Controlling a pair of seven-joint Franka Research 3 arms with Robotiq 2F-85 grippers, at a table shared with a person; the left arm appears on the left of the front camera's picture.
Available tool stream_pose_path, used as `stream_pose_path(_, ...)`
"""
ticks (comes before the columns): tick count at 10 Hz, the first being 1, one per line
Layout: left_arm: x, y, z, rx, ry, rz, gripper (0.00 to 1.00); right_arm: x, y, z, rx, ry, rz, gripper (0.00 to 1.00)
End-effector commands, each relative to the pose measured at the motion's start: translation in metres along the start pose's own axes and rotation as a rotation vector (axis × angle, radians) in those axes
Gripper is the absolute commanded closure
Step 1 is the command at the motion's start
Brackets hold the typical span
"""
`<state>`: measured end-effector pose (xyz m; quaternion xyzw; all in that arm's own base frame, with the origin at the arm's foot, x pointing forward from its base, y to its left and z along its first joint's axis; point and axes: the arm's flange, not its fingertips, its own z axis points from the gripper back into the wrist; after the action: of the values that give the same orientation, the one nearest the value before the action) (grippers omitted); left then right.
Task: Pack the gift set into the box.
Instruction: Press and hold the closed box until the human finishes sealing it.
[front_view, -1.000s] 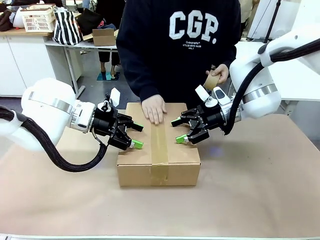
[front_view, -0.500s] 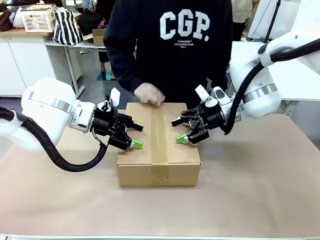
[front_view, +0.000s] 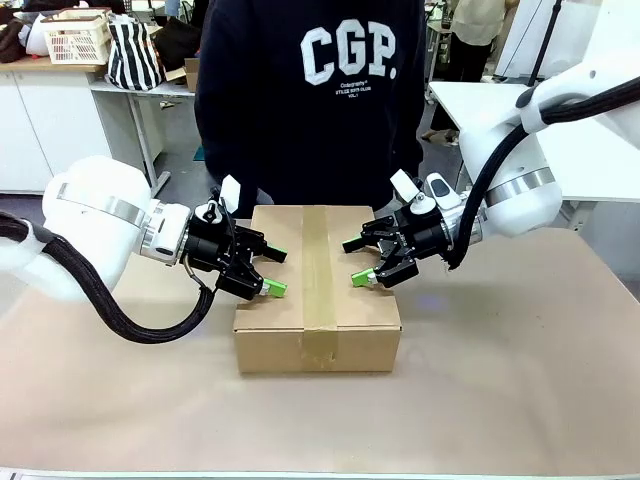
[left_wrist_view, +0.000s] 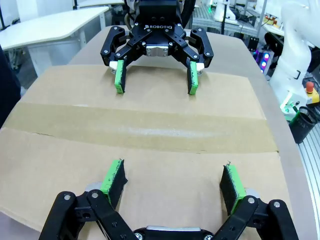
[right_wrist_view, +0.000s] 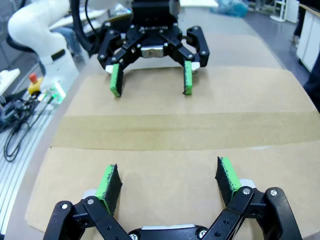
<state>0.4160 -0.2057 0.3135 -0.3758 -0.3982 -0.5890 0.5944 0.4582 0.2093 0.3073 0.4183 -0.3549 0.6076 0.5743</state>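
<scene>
centrally, the box (front_view: 317, 290) sits on the table (front_view: 520, 380), its top flaps shut and a strip of brown tape (front_view: 318, 270) running down the seam from the far edge over the near face. the gift set cannot be seen with the flaps closed. the left gripper (front_view: 273, 271) hangs over the box's left part, fingers spread, green pads well apart, one pad low near the top and the other higher; whether the low pad touches the cardboard cannot be told. the right gripper (front_view: 355, 262) hangs over the right part the same way, fingers spread and holding nothing. the two face each other across the tape. in the left wrist view, the left gripper (left_wrist_view: 172, 182) has its pads wide over the flap, the tape (left_wrist_view: 145, 130) crosses the box (left_wrist_view: 60, 155) ahead, and the right gripper (left_wrist_view: 156, 80) stands beyond it, also wide. in the right wrist view the right gripper (right_wrist_view: 169, 181) shows the mirror of that: the tape (right_wrist_view: 180, 131) across the box (right_wrist_view: 250, 95) and the left gripper (right_wrist_view: 151, 80) past it. a person in a dark sweatshirt (front_view: 310, 100) stands just behind the box at the far side.
</scene>
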Motion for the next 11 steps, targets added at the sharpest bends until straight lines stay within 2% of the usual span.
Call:
stream_pose_path(1, -0.002, -0.0017, 0.0, 0.003, 0.008, 0.002, 0.0, -0.0009, 0.0005, -0.0005, -0.004, 0.005, -0.001, 0.0)
stream_pose_path(11, 0.0, 0.0, 0.0, 0.0, 0.0, 0.0, 0.0, 0.0, 0.0, 0.0, 0.0, 0.0, 0.0, 0.0)
